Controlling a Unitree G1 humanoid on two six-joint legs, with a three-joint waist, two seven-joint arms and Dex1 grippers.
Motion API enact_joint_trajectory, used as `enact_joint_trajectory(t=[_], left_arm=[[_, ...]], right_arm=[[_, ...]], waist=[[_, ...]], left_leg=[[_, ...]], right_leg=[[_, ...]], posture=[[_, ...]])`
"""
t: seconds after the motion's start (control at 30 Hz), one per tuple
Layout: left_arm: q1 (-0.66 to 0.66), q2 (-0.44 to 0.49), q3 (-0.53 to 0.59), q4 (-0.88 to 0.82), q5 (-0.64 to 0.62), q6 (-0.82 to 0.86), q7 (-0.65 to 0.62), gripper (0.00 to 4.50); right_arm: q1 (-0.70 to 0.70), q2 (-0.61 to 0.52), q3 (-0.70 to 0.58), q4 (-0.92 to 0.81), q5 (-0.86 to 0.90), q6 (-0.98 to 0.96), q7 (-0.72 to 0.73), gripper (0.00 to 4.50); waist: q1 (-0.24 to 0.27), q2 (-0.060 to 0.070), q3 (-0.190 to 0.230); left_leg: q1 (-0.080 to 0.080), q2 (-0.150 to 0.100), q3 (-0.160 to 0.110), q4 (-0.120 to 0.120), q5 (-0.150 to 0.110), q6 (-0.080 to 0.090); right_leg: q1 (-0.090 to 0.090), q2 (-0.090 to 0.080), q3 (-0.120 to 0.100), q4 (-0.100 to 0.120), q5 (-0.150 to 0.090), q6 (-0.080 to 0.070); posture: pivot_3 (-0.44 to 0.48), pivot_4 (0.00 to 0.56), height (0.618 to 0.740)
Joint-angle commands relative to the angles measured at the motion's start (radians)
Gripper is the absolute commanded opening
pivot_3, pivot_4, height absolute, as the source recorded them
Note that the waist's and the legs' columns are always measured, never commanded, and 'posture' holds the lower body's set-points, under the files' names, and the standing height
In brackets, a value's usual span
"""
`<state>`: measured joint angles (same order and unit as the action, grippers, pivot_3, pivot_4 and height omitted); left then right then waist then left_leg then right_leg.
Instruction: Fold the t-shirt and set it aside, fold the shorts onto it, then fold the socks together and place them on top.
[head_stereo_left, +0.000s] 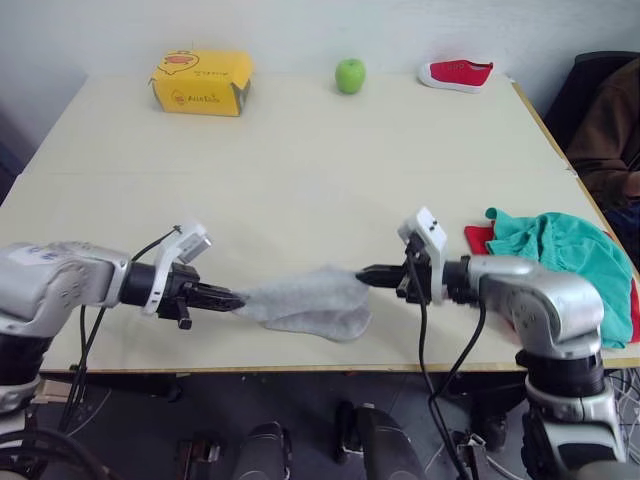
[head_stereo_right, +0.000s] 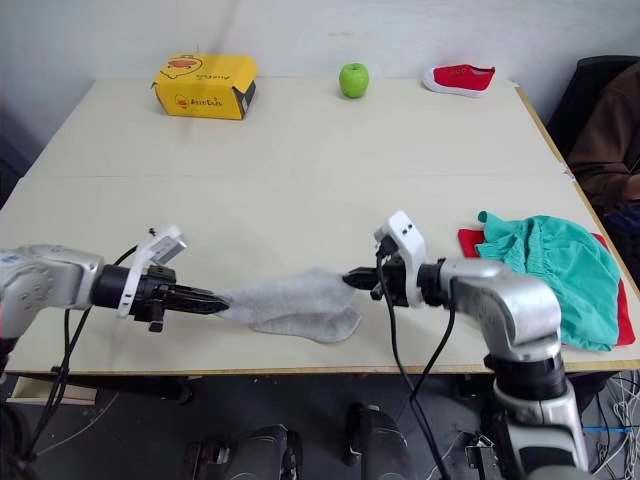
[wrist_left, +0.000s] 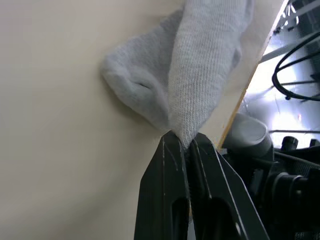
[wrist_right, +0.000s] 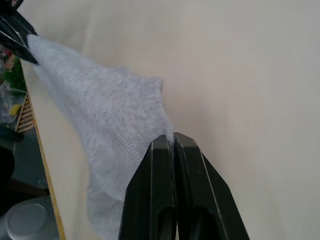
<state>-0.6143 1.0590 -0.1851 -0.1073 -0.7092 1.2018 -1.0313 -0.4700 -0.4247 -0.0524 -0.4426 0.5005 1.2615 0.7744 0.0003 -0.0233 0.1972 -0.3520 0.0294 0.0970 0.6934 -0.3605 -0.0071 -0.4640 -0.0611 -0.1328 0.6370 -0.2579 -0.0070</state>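
Observation:
The light grey socks (head_stereo_left: 305, 300) hang stretched between my two grippers near the table's front edge. My left gripper (head_stereo_left: 232, 299) is shut on their left end, and my right gripper (head_stereo_left: 366, 273) is shut on their right end. In the left wrist view the grey knit (wrist_left: 200, 75) rises from the pinched fingertips. In the right wrist view the socks (wrist_right: 100, 125) spread away from my shut fingers. At the table's right edge the teal shorts (head_stereo_left: 560, 265) lie folded on the red t-shirt (head_stereo_left: 478, 238), which peeks out beneath them.
Along the far edge of the table (head_stereo_left: 300, 160) stand a yellow box (head_stereo_left: 202, 82), a green apple (head_stereo_left: 350, 75) and a small red shoe (head_stereo_left: 456, 74). A dark chair with a brown garment (head_stereo_left: 610, 120) is beside the table's right side.

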Motion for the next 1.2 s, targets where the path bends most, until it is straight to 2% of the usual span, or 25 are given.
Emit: enact_joint_trajectory(t=[0.03, 0.17, 0.3, 0.4, 0.57, 0.63, 0.73, 0.83, 1.07, 1.13, 1.2], left_arm=[[-0.093, -0.018, -0.131, 0.108, 0.136, -0.141, -0.127, 0.06], [-0.188, -0.079, -0.222, 0.238, 0.235, -0.213, -0.205, 0.06], [-0.259, -0.134, -0.268, 0.357, 0.317, -0.272, -0.268, 0.06], [-0.284, -0.159, -0.279, 0.396, 0.355, -0.301, -0.311, 0.06], [-0.289, -0.203, -0.276, 0.423, 0.397, -0.312, -0.328, 0.06], [-0.282, -0.21, -0.263, 0.423, 0.408, -0.316, -0.324, 0.51], [-0.267, -0.212, -0.219, 0.414, 0.404, -0.316, -0.307, 1.33], [-0.239, -0.183, -0.143, 0.358, 0.374, -0.296, -0.295, 2.19], [-0.113, -0.104, 0.137, 0.119, 0.206, -0.176, -0.259, 2.19], [-0.075, -0.109, 0.202, 0.05, 0.15, -0.146, -0.244, 2.19], [-0.063, -0.176, 0.243, -0.017, 0.109, -0.085, -0.153, 1.8]], right_arm=[[0.085, 0.067, -0.06, -0.15, 0.033, 0.001, -0.119, 0.0], [0.178, 0.115, -0.063, -0.214, 0.039, 0.006, -0.212, 0.0], [0.236, 0.137, -0.092, -0.266, 0.065, 0.013, -0.268, 0.0], [0.277, 0.116, -0.103, -0.295, 0.099, 0.019, -0.273, 0.0], [0.312, 0.051, -0.033, -0.264, 0.057, -0.083, -0.282, 0.0], [0.306, 0.054, -0.035, -0.25, 0.075, -0.09, -0.28, 0.0], [0.292, 0.031, -0.034, -0.237, 0.093, -0.105, -0.258, 0.69], [0.271, -0.025, -0.053, -0.245, 0.136, -0.103, -0.208, 1.65], [0.205, -0.187, -0.089, -0.235, 0.212, -0.153, -0.088, 1.65], [0.173, -0.199, -0.08, -0.218, 0.227, -0.169, -0.073, 1.65], [0.116, -0.184, -0.041, -0.195, 0.239, -0.185, -0.059, 1.26]], waist=[[-0.001, 0.0, 0.0], [-0.003, 0.0, 0.0], [-0.001, 0.0, 0.0], [-0.002, 0.0, 0.0], [-0.002, 0.0, 0.0], [-0.002, 0.0, 0.0], [-0.002, 0.0, 0.0], [-0.003, 0.0, 0.0], [-0.001, -0.001, 0.0], [-0.001, -0.001, 0.0], [0.0, -0.001, 0.0]], left_leg=[[0.0, 0.0, 0.0, 0.0, 0.0, 0.0], [0.0, 0.0, 0.002, 0.0, 0.0, 0.0], [0.0, 0.0, 0.002, 0.0, 0.0, 0.001], [0.0, 0.0, 0.002, 0.0, 0.0, 0.001], [0.0, -0.001, 0.001, 0.0, 0.0, 0.003], [0.0, 0.0, 0.001, 0.0, 0.0, 0.003], [0.0, 0.0, 0.001, 0.0, 0.0, 0.003], [0.0, 0.0, 0.001, 0.0, 0.0, 0.003], [0.0, 0.0, 0.0, 0.0, 0.0, 0.003], [0.0, 0.0, -0.001, 0.0, 0.0, 0.003], [0.0, 0.0, -0.001, 0.0, 0.0, 0.003]], right_leg=[[0.0, 0.0, 0.0, 0.0, 0.0, 0.0], [-0.001, 0.001, 0.0, 0.001, 0.0, 0.0], [-0.001, 0.002, 0.001, 0.001, 0.0, 0.0], [0.0, 0.001, 0.001, 0.002, 0.0, 0.0], [0.0, 0.001, 0.001, 0.001, 0.0, 0.001], [0.0, 0.001, 0.001, 0.0, 0.0, 0.001], [0.0, 0.001, 0.001, 0.001, 0.0, 0.001], [0.0, 0.001, 0.001, 0.002, 0.0, 0.001], [0.0, 0.001, 0.0, 0.0, -0.001, 0.001], [0.0, 0.001, 0.0, 0.0, -0.001, 0.001], [0.001, 0.0, 0.001, 0.0, -0.001, 0.001]], posture=[[0.0, 0.15, 0.74], [0.0, 0.15, 0.74], [0.0, 0.15, 0.74], [0.0, 0.15, 0.74], [0.0, 0.15, 0.74], [0.0, 0.15, 0.74], [0.0, 0.15, 0.74], [0.0, 0.15, 0.74], [0.0, 0.15, 0.74], [0.0, 0.15, 0.74], [0.0, 0.15, 0.74]])
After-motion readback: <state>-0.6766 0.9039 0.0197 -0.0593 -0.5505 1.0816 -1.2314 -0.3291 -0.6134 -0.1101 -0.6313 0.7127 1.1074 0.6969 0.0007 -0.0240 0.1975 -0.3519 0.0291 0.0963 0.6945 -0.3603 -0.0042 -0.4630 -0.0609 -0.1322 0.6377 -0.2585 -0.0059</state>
